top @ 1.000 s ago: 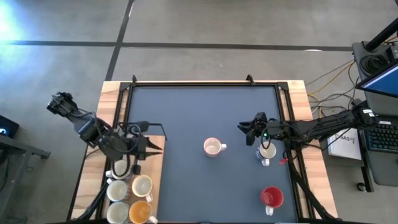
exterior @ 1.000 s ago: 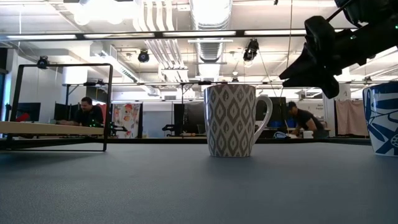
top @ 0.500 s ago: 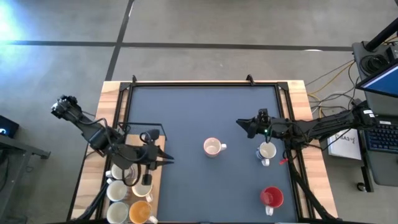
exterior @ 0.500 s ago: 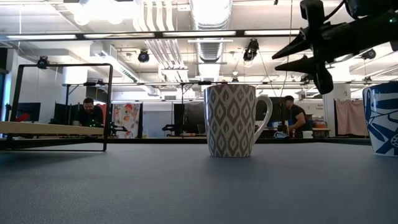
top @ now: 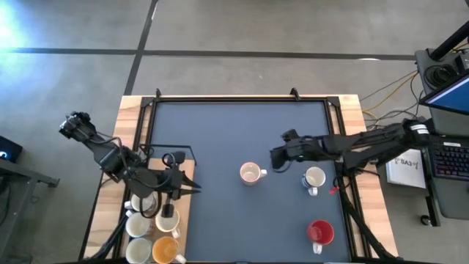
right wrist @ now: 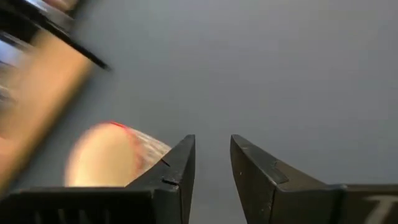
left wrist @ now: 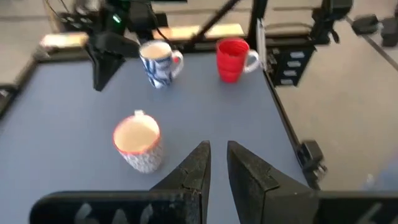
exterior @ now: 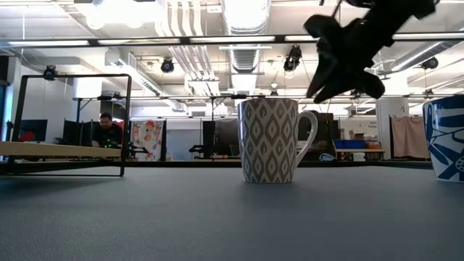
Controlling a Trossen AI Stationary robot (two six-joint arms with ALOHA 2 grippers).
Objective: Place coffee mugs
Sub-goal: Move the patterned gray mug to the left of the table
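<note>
In the high view three mugs stand upright on the dark mat: a patterned cream mug [top: 251, 174], a white-and-blue mug [top: 315, 178] and a red mug [top: 320, 232]. More mugs, cream ones [top: 139, 224] and an orange one [top: 165, 249], stand on the wooden shelf at the table's left. My right gripper [top: 275, 157] hangs open above the mat, just right of the patterned mug [right wrist: 112, 155], touching nothing. My left gripper [top: 189, 188] hovers slightly open over the shelf's right edge, its fingers pointing toward the patterned mug [left wrist: 138, 140].
A black wire frame [top: 172, 149] stands on the shelf behind my left gripper. Black rails [top: 242, 98] run along the mat's far edge and sides. The mat's far half and near left part hold nothing. A man sits at a desk in the room beyond [exterior: 109, 132].
My right gripper has swung from above the white-and-blue mug toward the table's left, ending beside the patterned mug and tipped downward. My left gripper has moved toward the near edge, over the shelf's right edge. No mug has moved.
</note>
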